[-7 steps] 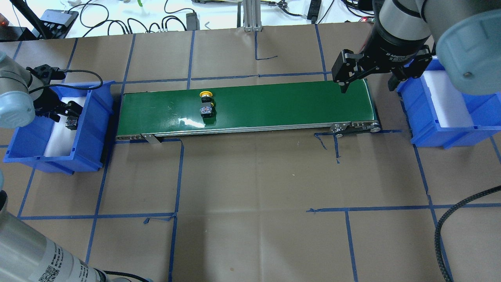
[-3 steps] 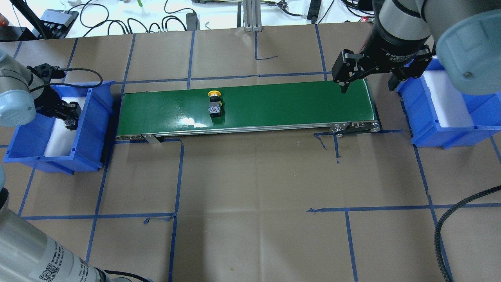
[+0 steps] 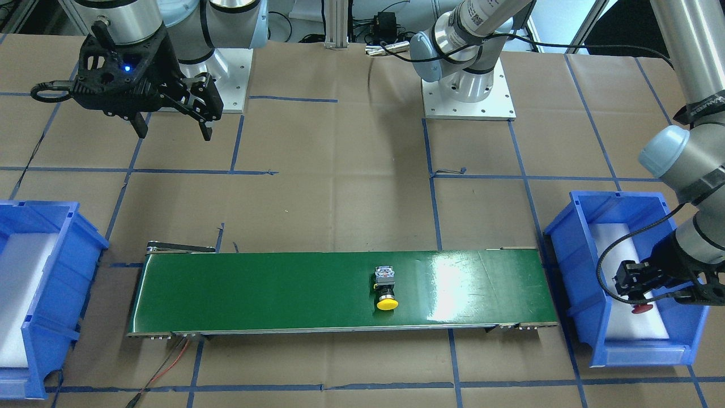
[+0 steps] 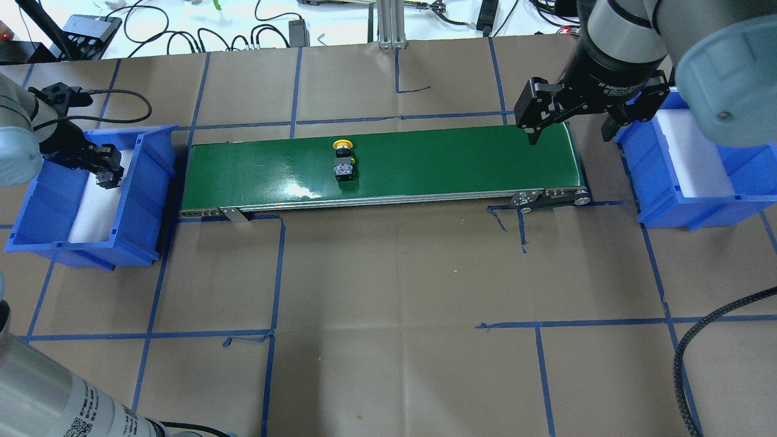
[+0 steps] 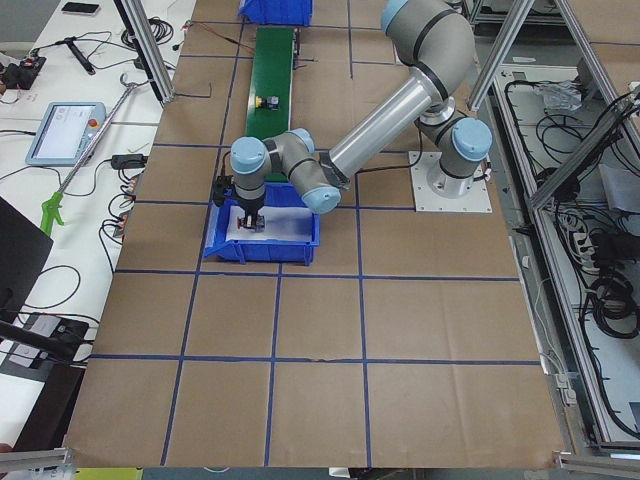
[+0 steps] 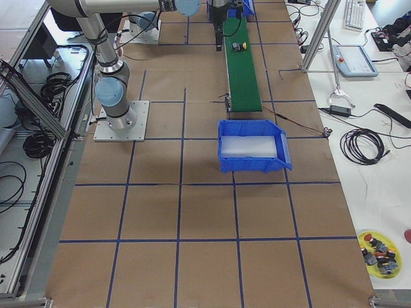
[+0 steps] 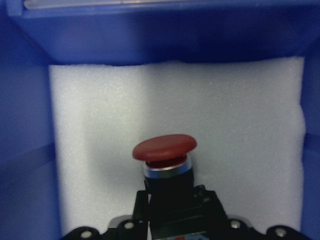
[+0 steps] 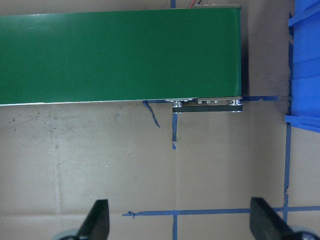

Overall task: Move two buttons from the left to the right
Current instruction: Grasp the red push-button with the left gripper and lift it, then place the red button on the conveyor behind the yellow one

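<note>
While left gripper (image 4: 108,175) clasps red button (image 7: 165,150), right gripper (image 4: 569,137) gapes.

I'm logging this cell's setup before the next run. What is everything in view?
yellow button: one, yellow cap, on the belt's middle.
red button: one, red cap, inside the left bin.
conveyor belt: one, green, table centre.
left bin: one, blue, foam-lined, belt's left end.
right bin: one, blue, foam-lined, belt's right end.
table: one, brown, blue tape grid.
left gripper: one, black, gripping the red button.
right gripper: one, black, open above the belt's right end.
</note>
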